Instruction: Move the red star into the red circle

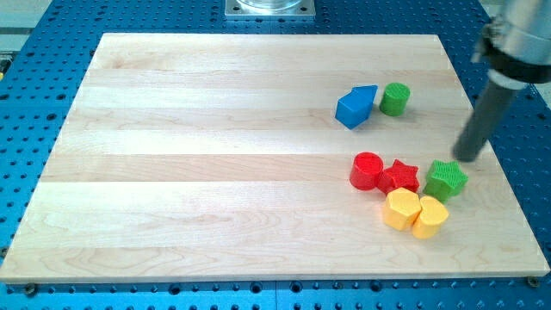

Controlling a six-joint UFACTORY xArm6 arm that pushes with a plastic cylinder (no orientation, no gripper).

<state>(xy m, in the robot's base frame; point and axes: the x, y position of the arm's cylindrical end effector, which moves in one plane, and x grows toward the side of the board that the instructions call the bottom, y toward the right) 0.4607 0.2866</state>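
A: Any containers on the board?

B: Only the wooden board itself on a blue perforated table. All the blocks lie loose on the wood.

A: How many blocks?

B: Eight. Two red, two green, two yellow, two blue. The blue blocks and a green cylinder sit side by side, close together, toward the view's upper right. The other five cluster lower right.

A: And the task's pair?

B: The red star is small, knobbly, bright red, lying flat in the middle of that cluster. The red circle, a short cylinder, is at its left and touching it. A green star sits just right of the red star. Below, a yellow block presses against the red star's lower edge, and a second yellow one touches the first at its right.

A: Where is the rod?

B: My tip is down at the board, just above and right of the green star, apart from the red star. There is no claw on it, only the plain rod, so nothing is clasped or let go.
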